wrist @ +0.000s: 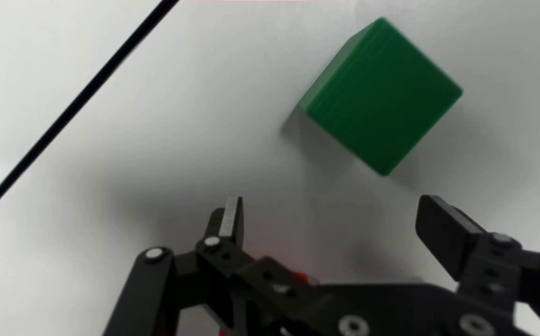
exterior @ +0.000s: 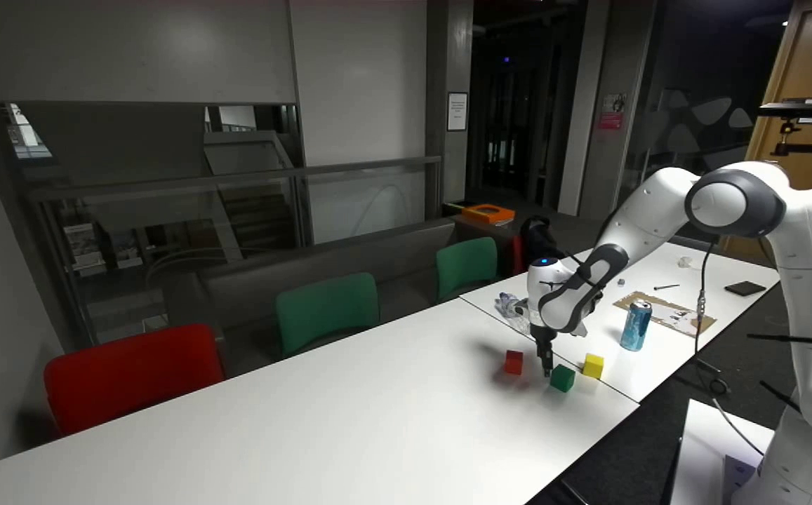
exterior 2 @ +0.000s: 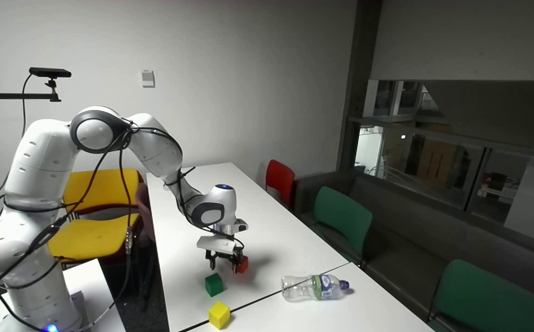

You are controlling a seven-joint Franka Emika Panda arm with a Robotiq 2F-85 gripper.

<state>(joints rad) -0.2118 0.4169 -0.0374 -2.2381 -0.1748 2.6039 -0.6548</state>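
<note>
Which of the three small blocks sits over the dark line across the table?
The yellow block; the green block and red block both stand clear of that line, on the same side.

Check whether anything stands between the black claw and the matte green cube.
Nothing visible: in the wrist view, only white tabletop shows between the open claw and green cube. The red cube sits on the claw's other side.

In an exterior view, you looked down from far back, across a table (exterior: 307,428) toward green chairs (exterior: 327,312). In an exterior view, you faced a pale wall (exterior 2: 248,69), also from far back. Both showed the robot arm (exterior: 809,242) and table. The wrist view looked down, close to a green block (wrist: 384,98).
</note>
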